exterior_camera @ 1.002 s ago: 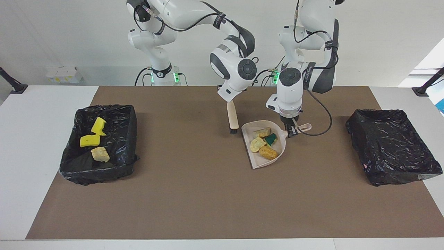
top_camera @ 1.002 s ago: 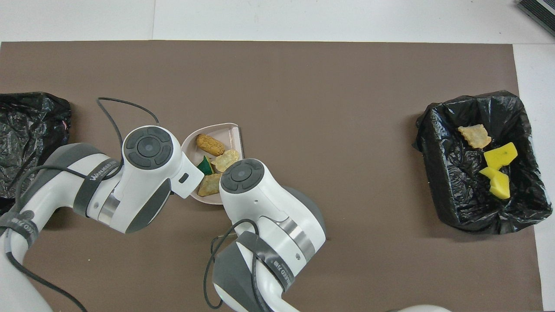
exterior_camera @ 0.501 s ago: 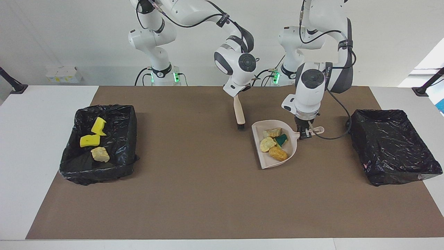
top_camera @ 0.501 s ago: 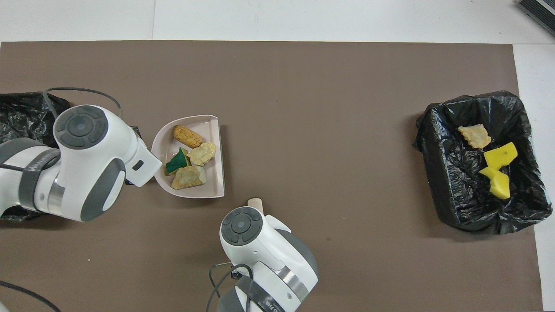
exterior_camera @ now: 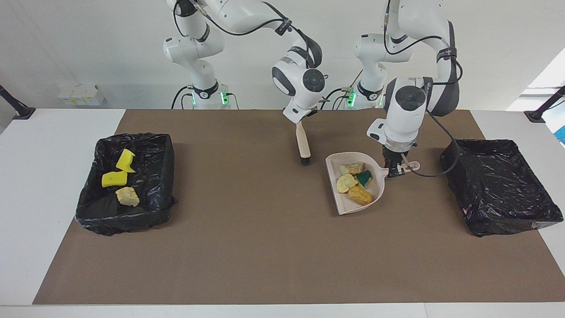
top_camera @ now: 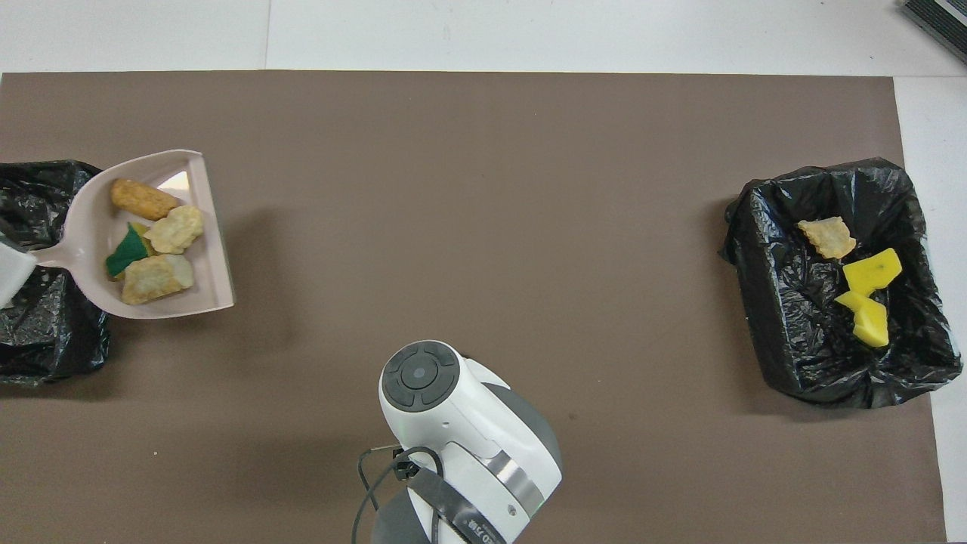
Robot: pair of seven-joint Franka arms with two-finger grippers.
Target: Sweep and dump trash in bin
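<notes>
A pale pink dustpan [exterior_camera: 348,205] [top_camera: 208,253] hangs level well above the brown mat, by the black-lined bin [exterior_camera: 499,185] [top_camera: 45,332] at the left arm's end. It carries several chunks of trash [exterior_camera: 346,182] [top_camera: 174,229]: tan, pale yellow, green and orange-brown. My left gripper [exterior_camera: 396,170] is shut on the pan's handle. My right gripper [exterior_camera: 300,123] has opened and is letting go of a cream brush [exterior_camera: 303,143], still upright, bristles down at the mat, near the robots. In the overhead view the right arm's wrist hides the brush.
A second black-lined bin [exterior_camera: 128,183] [top_camera: 838,279] at the right arm's end holds two yellow chunks and a tan one. A white box [exterior_camera: 79,94] sits at the table's robot-side edge. Black posts [exterior_camera: 17,108] [exterior_camera: 543,108] stand at the corners nearest the robots.
My left gripper has lifted the loaded dustpan and carried it toward the bin at the left arm's end. My right gripper has drawn the brush back from the pan, toward the robots.
</notes>
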